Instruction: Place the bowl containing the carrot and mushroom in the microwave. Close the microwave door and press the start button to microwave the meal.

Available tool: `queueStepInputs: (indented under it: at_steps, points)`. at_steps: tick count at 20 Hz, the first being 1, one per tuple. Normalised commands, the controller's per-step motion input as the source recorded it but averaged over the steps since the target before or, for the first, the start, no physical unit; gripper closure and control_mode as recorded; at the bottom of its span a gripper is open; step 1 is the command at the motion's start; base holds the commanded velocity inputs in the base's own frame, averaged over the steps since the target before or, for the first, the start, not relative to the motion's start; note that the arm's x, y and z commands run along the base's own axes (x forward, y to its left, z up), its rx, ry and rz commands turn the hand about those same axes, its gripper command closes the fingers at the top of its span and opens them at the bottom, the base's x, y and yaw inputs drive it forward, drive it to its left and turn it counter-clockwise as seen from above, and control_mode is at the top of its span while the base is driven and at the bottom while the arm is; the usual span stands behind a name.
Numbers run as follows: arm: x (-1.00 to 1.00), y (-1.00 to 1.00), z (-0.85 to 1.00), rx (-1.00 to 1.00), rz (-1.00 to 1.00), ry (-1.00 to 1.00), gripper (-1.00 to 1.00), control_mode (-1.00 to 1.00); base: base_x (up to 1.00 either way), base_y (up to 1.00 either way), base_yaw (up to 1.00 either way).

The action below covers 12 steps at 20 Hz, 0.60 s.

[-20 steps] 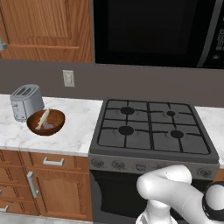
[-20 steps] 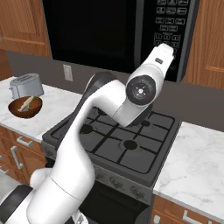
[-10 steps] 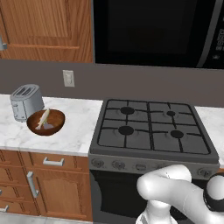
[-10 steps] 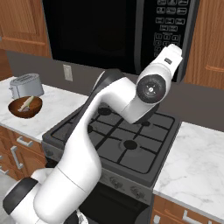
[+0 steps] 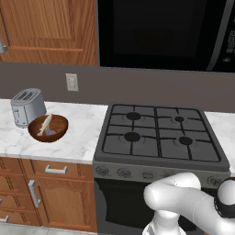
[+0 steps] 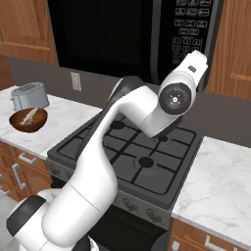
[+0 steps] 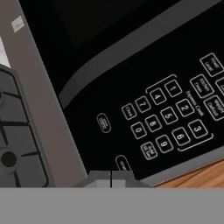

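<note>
Left base view: the microwave is hanging above a stove with its door lying shut; one toaster and one brown bowl are sitting on the left counter, and four burners are showing on the stove. The tan bowl, carrot and mushroom are presumably resting behind that door, though the dark window is hiding them, so this cannot be confirmed. Right base view: the single arm is reaching up and right, bringing its hand to the button panel at the microwave's right. Hand view: the gripper is pointing at the keypad with its two fingertips lying together, pinched shut and holding nothing; the start button appears to be sitting just beyond them, its label being only partly readable. Risk, as judged: the buttons are crowding close together, so a slightly skewed push could be landing on a neighbouring key or on bare panel, leaving the meal unheated; a glancing press could also be sliding off the glossy face.
</note>
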Motion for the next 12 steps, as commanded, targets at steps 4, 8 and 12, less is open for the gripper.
queueStepInputs:
  at_steps: [4, 8, 12]
  points:
    - [0.18, 0.0, -0.1, 0.0, 0.0, 0.0, 1.0, -1.0, 0.0, 0.0, 0.0]
    - [0.24, -0.06, 0.0, 0.0, 0.0, 0.0, 1.0, -1.0, 0.0, 0.0, 0.0]
    - [0.23, -0.15, 0.0, 0.02, 0.0, 0.0, 1.0, -1.0, 0.0, 0.0, 0.0]
